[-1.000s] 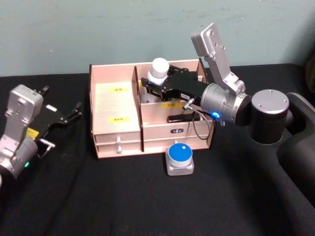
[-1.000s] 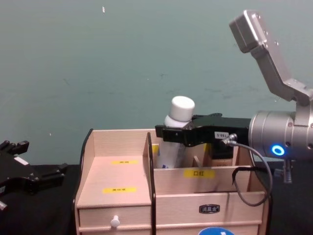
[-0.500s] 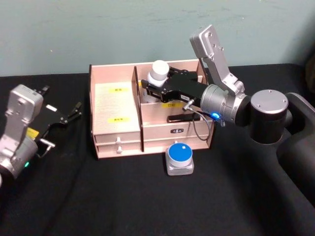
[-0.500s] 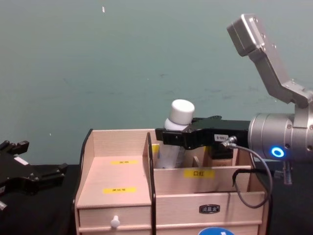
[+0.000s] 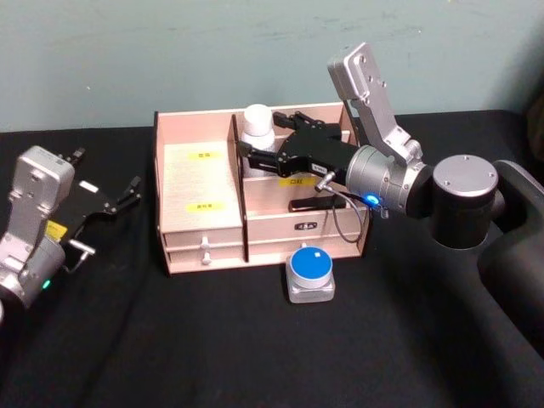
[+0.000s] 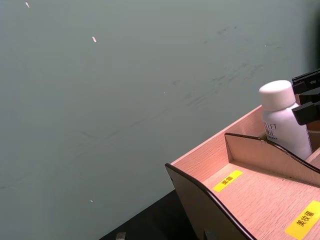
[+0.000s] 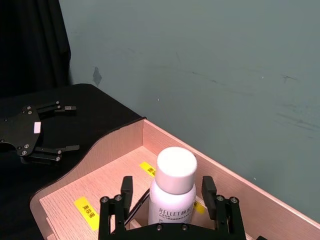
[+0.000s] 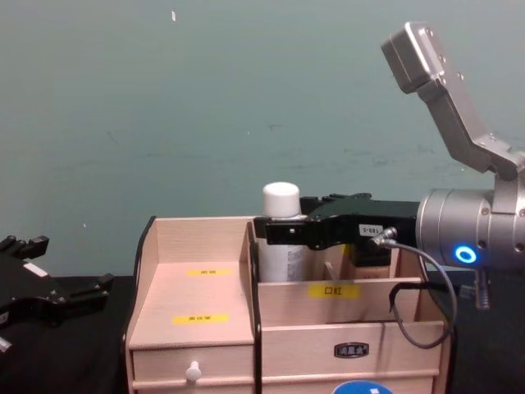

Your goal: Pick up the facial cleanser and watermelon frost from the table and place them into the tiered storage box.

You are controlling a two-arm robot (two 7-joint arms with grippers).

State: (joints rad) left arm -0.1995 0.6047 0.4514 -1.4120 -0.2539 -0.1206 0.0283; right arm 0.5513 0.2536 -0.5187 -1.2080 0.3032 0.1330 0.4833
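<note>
Head view: facial cleanser (image 5: pixel 257 126) stands upright in the rear compartment of the tiered storage box (image 5: pixel 197 180), just right of the centre divider. Right claw (image 5: pixel 269 133) is spread wide, one finger on each side of the bottle. Watermelon frost (image 5: pixel 311 269) sits on the black tabletop (image 5: pixel 255 348), just in front of the box's right half, blue lid up. Left claw (image 5: pixel 106 174) hangs well left of the box, fingers apart, holding nothing.

Left wrist view: cleanser behind the curved divider, cap above the box's back wall.

Right wrist view: right claw's fingers flank the bottle with a gap on both sides, not touching.

Chest view: bottle upright, cap above the box rim, one black finger crossing in front of it.
</note>
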